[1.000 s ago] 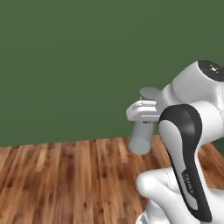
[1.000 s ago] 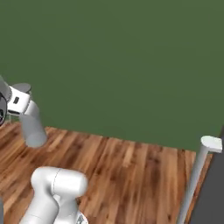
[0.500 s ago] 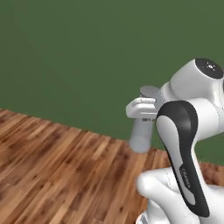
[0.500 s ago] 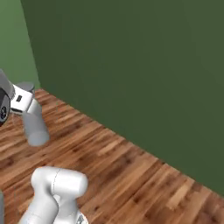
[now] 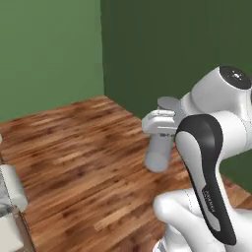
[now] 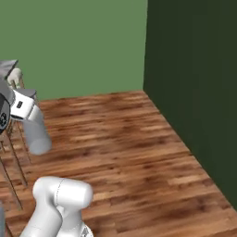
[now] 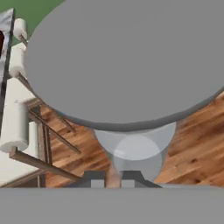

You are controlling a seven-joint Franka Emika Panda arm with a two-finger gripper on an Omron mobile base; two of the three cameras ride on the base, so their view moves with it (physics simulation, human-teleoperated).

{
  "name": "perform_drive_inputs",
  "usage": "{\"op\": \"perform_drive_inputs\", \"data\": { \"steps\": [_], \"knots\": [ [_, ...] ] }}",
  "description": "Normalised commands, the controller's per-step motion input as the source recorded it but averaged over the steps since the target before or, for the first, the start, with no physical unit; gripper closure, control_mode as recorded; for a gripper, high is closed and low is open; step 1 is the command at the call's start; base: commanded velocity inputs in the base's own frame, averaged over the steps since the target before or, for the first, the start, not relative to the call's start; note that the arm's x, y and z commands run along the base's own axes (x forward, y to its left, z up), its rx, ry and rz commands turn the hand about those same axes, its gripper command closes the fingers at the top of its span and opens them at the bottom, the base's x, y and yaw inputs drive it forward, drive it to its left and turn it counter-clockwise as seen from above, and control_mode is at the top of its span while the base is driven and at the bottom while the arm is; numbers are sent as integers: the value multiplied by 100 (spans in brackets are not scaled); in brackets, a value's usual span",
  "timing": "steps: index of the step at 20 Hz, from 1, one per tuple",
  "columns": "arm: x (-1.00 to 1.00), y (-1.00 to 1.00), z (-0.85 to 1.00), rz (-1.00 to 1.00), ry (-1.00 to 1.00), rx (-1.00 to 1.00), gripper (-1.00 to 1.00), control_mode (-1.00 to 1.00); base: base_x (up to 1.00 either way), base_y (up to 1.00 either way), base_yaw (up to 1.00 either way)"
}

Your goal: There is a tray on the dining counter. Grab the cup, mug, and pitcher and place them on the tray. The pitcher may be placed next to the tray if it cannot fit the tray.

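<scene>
- The pitcher (image 5: 158, 153) hangs in the air above the wooden floor (image 5: 83, 162), carried by the robot's hand (image 5: 165, 129); it touches no surface beneath it.
- In the left base view it shows as a pale grey cylinder pointing downward and slightly tilted, its upper end showing above the white hand, just left of the arm's dark-striped link.
- In the right base view the same pitcher (image 6: 36, 132) slants down from the hand (image 6: 22, 107) at the far left edge, its rounded end lowest, over the floor (image 6: 134, 148).
- The hand is closed on the pitcher: in the hand view the two dark fingertips (image 7: 92, 178) stand close together at the bottom, with the translucent grey wall of the pitcher (image 7: 131, 70) between and beyond them.
- Exactly where along the rim the fingers pinch is hard to make out, since the wide grey body blocks that spot.
- Pale stools (image 7: 15, 127) with thin brown legs stand to the left in the hand view, on the wood floor.
- Green walls (image 6: 78, 46) meet in a corner behind the scene.
</scene>
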Motion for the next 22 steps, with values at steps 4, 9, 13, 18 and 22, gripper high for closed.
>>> {"op": "perform_drive_inputs", "data": {
  "steps": [4, 9, 13, 18, 22],
  "knots": [
    [0, 0, 0, 0, 0, 0, 100, 100, 41, -24, 86],
    [0, 0, 0, 0, 0, 0, 100, 100, 68, -43, 74],
    [0, 0, 0, 0, 0, 0, 100, 100, 88, -53, 62],
    [0, 0, 0, 0, 0, 0, 100, 100, 96, -62, 51],
    [0, 0, 0, 0, 0, 0, 100, 100, 89, -70, 51]
  ]
}}
